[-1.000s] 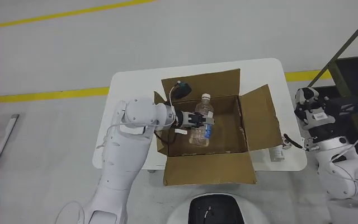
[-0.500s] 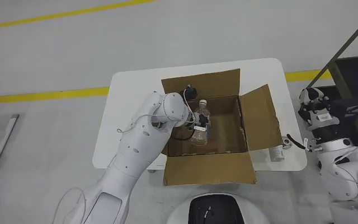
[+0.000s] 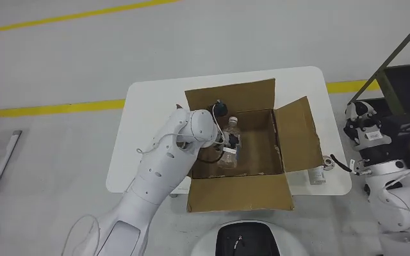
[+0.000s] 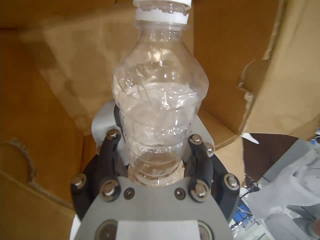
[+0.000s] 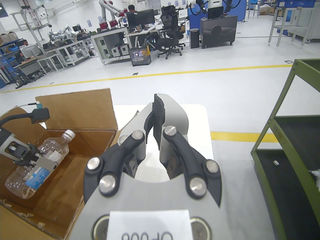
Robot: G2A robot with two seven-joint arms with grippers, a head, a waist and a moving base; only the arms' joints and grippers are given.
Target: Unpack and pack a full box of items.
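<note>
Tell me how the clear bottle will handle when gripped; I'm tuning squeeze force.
The bottle looks nearly empty, so it is probably light. Its thin walls seem crinkled, so the left end effector may dent it if squeezing hard. Round and smooth, it could roll if laid down in the box.

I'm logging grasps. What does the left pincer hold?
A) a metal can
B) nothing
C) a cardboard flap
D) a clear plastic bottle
D: the left pincer is closed around the clear plastic bottle, inside the cardboard box.
</note>
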